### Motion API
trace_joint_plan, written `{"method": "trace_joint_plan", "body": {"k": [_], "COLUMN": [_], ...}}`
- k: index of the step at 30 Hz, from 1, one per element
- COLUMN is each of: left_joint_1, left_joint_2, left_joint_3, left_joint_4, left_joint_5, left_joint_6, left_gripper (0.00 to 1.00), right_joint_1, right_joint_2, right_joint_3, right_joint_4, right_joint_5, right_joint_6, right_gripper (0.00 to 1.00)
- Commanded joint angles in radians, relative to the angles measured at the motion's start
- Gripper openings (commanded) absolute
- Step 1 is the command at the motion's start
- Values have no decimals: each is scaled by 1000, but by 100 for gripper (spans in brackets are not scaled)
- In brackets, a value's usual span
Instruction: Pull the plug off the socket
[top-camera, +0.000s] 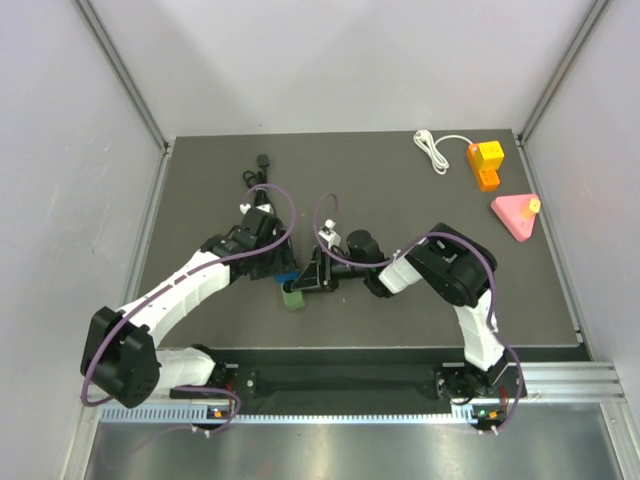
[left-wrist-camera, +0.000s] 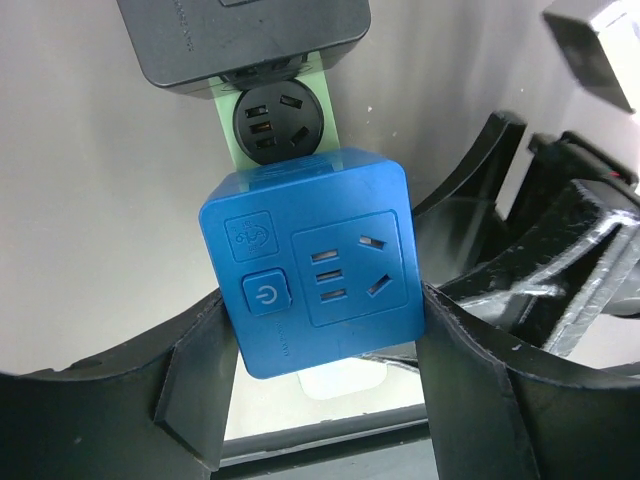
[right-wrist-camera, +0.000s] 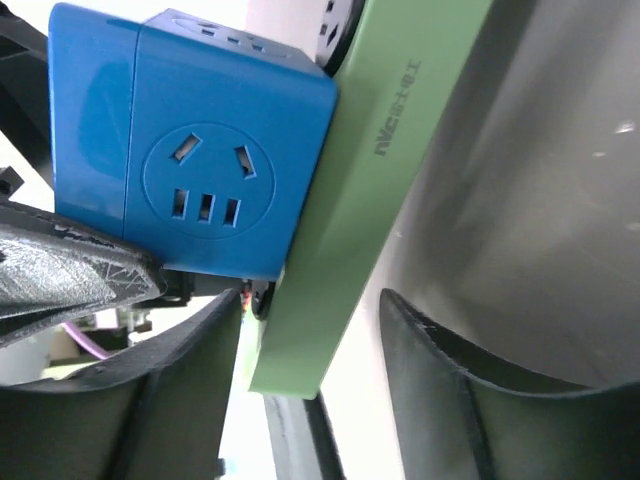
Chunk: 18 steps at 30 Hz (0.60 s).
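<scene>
Nearest the arm bases, an aluminium rail (top-camera: 560, 385) runs along the front edge of the table (top-camera: 200, 310), well short of the blue socket cube (left-wrist-camera: 315, 265). The cube sits mid-table, where both arms meet.

The left gripper (left-wrist-camera: 322, 318) is clenched on the cube. Its black fingers (left-wrist-camera: 200, 390) press two opposite sides and leave bare the face with the power button and pin holes. The cube is glossy plastic with rounded corners. The green adapter (right-wrist-camera: 365, 190) is joined to one of its faces: a flat matt bar with a round black outlet face.

The right gripper (right-wrist-camera: 312, 308) straddles the adapter just beside the cube. One finger (right-wrist-camera: 150, 400) lies at the bar's edge, but a thin sliver of gap seems to show at the other. I cannot tell whether it grips the bar or only brackets it. The two grippers crowd the cube, with little room between them.

Bare, dark, matt tabletop stretches to the left and right of the cube. Just beyond the cube and a little left lies a black cable (top-camera: 262, 160). Far beyond it to the right are a coiled white cable (top-camera: 435, 150) and orange blocks (top-camera: 485, 165). A pink wedge (top-camera: 515, 215) lies right of the cube, near the table's right edge. Pale grey walls (top-camera: 60, 150) box in three sides.
</scene>
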Motion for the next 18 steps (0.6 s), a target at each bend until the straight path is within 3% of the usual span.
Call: {"method": "trace_joint_plan", "body": {"k": [1,6,13,18], "left_joint_1": [-2,-4,-2,-4], "left_joint_2": [-52,-61,-80,-91], "left_joint_3": [18,21,18,19], "left_joint_4": [82,82,85,94], "left_joint_5": [33,33,68,95], "left_joint_6": [-13,-19,-14,-5], "left_gripper": [0,0,0,0], "right_joint_1": [25,31,31,31], "right_joint_2": [37,69,90,66], "right_joint_3": [0,-15,-44,-48], "right_joint_4": [192,237,212,22], "right_joint_5": [-29,-23,12,66], "right_joint_6": [95,133,140,66], "right_gripper": [52,36,0,0]}}
